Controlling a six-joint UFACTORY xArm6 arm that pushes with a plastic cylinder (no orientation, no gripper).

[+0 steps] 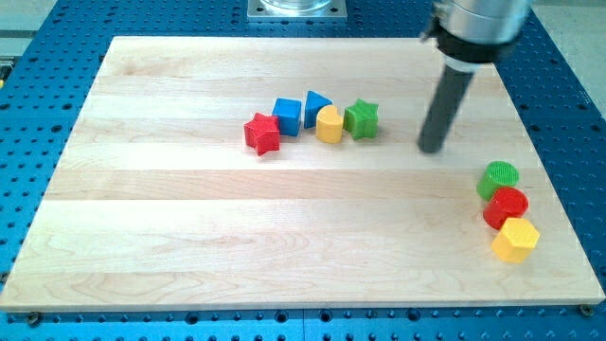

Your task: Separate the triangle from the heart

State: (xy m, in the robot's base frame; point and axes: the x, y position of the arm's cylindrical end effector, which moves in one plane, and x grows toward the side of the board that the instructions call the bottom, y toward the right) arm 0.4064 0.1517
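Observation:
A blue triangle (317, 102) and a yellow heart (329, 124) touch each other near the board's upper middle, the triangle just above and left of the heart. My tip (432, 148) is moving fast just over the board well to the right of them, past a green star (362, 118) that touches the heart's right side.
A blue cube (288, 115) and a red star (262, 134) sit left of the triangle. At the right edge stand a green cylinder (498, 178), a red cylinder (507, 206) and a yellow hexagon (516, 239). The wooden board (189, 237) lies on a blue perforated table.

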